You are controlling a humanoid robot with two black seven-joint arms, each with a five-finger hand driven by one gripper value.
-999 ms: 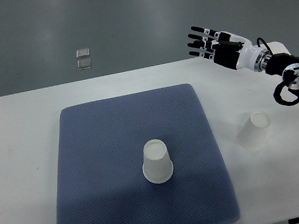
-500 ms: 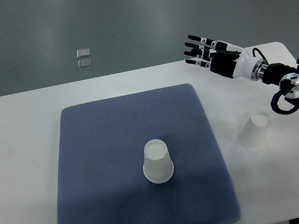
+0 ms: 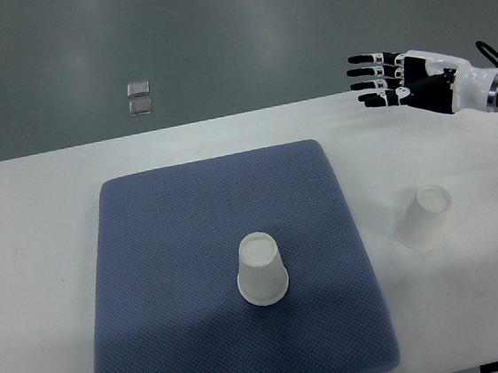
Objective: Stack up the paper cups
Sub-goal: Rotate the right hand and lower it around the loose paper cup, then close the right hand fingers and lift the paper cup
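White table [image 3: 37, 209] carried a blue mat [image 3: 189, 210] with one inverted paper cup [image 3: 262, 270]; second cup [image 3: 424, 217] lay right. Right hand [image 3: 412, 85] hovered upper right, fingers spread, empty.

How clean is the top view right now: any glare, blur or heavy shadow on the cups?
Top view: sharp overall; the inverted white paper cup on the blue mat casts a soft shadow; the second white paper cup blends into the white table; the right hand shows no blur.
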